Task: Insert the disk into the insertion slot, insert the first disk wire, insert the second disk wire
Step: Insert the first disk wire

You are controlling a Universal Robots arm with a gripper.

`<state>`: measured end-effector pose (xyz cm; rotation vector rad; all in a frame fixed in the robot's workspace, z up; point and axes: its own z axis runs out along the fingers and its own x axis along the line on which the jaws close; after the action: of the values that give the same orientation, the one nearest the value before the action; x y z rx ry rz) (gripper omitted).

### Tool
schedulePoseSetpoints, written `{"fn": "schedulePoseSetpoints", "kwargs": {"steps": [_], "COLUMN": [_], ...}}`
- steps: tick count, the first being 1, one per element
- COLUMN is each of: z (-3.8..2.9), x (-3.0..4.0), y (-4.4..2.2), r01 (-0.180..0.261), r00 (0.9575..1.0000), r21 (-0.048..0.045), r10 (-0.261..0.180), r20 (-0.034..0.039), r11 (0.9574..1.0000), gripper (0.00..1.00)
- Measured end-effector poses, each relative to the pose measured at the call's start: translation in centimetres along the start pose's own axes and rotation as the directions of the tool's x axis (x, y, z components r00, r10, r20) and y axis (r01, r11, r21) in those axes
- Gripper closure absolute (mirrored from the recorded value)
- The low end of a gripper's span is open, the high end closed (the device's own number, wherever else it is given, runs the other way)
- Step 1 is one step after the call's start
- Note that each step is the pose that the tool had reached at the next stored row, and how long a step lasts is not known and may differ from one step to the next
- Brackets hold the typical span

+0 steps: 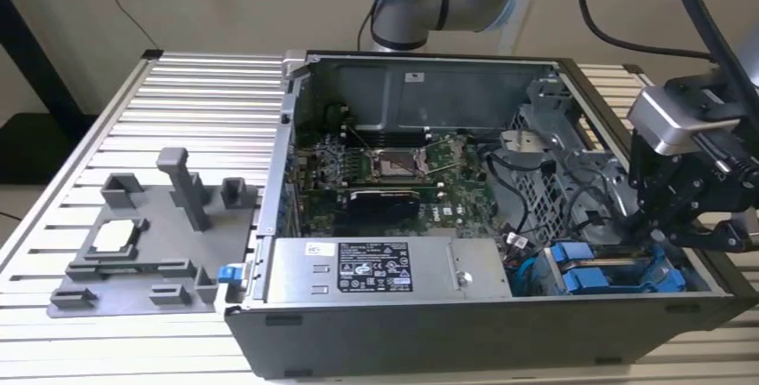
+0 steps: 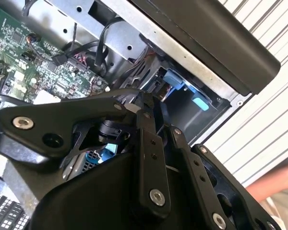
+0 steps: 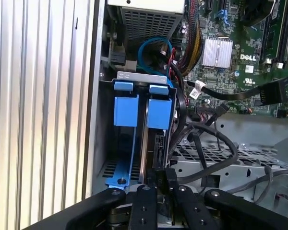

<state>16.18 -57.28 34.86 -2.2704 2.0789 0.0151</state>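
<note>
Two bright blue carrier frames (image 1: pixel 593 275) stand side by side in the grey drive cage at the open case's corner, on the exterior view's right. In the first wrist view, one blue tab (image 3: pixel 158 112) tops the dark edge of the disk (image 3: pixel 158 143), which is seated in its insertion slot. The bay beside it (image 3: pixel 127 158) holds only a thin blue frame. My gripper (image 3: pixel 166 181) sits at the disk's end, fingers drawn together on a small black wire connector. In the exterior view the gripper (image 1: pixel 656 236) reaches down into the cage. The second wrist view shows its black linkage and the gripper (image 2: pixel 137 108) near a blue tab (image 2: pixel 178 80).
Dark cables (image 3: pixel 206 143) loop across the perforated cage right beside the gripper. The grey power-supply box (image 1: pixel 379 269) lies along the case's front wall and the green motherboard (image 1: pixel 392 167) behind it. A grey fixture tray (image 1: pixel 142 243) rests on the slatted table (image 1: pixel 202 92). A hand (image 2: pixel 278 184) shows outside the case.
</note>
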Motion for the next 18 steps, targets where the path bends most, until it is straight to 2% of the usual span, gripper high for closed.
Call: {"fn": "schedulePoseSetpoints", "kwargs": {"steps": [18], "z": [0.60], "x": [-0.06], "y": [-0.24], "r01": [0.000], "r00": [1.0000], "r21": [0.0041], "r10": [0.000], "r20": [-0.0002], "r11": [1.0000], "gripper": [0.81]}}
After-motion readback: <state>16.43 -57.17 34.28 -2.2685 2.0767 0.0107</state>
